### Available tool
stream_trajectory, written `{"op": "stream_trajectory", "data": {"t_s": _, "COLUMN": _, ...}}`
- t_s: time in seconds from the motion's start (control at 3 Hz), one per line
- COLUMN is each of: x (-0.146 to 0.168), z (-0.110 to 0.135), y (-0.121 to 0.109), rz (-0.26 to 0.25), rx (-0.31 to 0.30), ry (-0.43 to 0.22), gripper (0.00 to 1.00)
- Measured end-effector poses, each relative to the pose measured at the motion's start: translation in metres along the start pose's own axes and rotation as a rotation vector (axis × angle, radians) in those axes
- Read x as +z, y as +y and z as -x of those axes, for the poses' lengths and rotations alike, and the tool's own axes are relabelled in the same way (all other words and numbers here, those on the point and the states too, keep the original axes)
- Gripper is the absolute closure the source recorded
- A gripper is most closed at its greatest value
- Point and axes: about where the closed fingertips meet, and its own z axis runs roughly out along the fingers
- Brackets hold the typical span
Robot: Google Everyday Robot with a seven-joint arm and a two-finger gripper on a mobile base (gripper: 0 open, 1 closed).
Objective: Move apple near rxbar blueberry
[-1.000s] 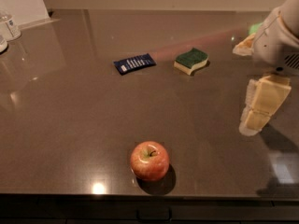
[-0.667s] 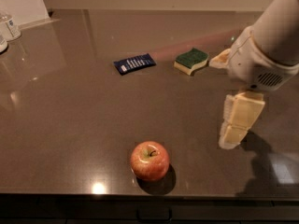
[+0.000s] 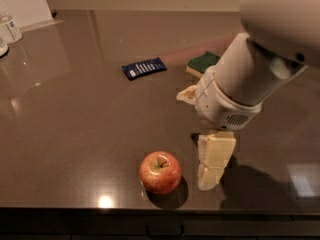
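Note:
The red apple (image 3: 160,172) with yellowish patches and a dark stem sits on the dark table near its front edge. The dark blue rxbar blueberry wrapper (image 3: 144,67) lies flat farther back, left of centre. My gripper (image 3: 212,166) hangs from the large white arm, just right of the apple and close to the table top, apart from the apple.
A green-topped yellow sponge (image 3: 201,64) lies right of the wrapper, partly behind my arm. A clear bottle (image 3: 10,26) stands at the far left by a white board (image 3: 22,4). The table's front edge (image 3: 150,211) runs just below the apple.
My arm and gripper have swung left and toward the front, from the right side of the table to just beside the apple. The apple, wrapper and sponge have not moved.

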Motion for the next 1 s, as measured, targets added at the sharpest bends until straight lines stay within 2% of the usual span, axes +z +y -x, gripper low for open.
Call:
{"op": "stream_trajectory", "data": {"t_s": 0.67, "x": 0.035, "z": 0.035, "y": 0.026, "rz": 0.108, "rx": -0.121, "ry": -0.060, "gripper": 0.00}}
{"op": "stream_trajectory", "data": {"t_s": 1.0, "x": 0.046, "z": 0.043, "y": 0.034, "rz": 0.147, "rx": -0.163, "ry": -0.062, "gripper": 0.00}}
